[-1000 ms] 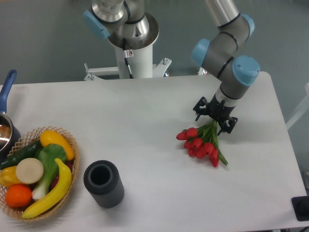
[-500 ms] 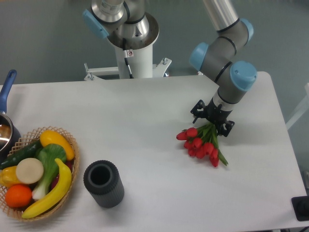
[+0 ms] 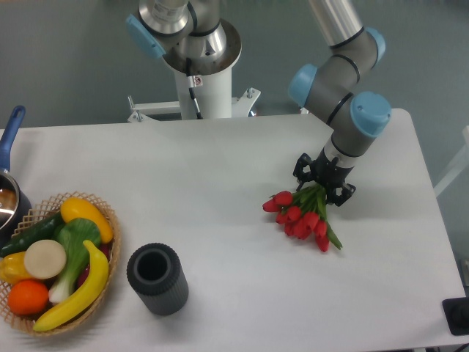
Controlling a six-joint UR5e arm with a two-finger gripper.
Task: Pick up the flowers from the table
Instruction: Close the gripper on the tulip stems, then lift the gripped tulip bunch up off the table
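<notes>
The flowers [image 3: 299, 215], a small bunch of red tulip buds with green stems and leaves, are at the right of the white table [image 3: 220, 176]. My gripper [image 3: 323, 183] points down over the stem end of the bunch. Its fingers are closed in on the green stems. The buds fan out to the lower left of the gripper, close to the tabletop. I cannot tell whether they still touch it. The stem ends are partly hidden by the fingers.
A dark grey ribbed cylinder cup [image 3: 157, 278] stands at the front left. A wicker basket of fruit and vegetables [image 3: 55, 260] sits at the left edge, with a blue-handled pot [image 3: 9, 183] behind it. The robot base [image 3: 201, 70] stands behind the table.
The gripper's fingers have drawn together around the stems. The bunch has shifted slightly left and up with it.
</notes>
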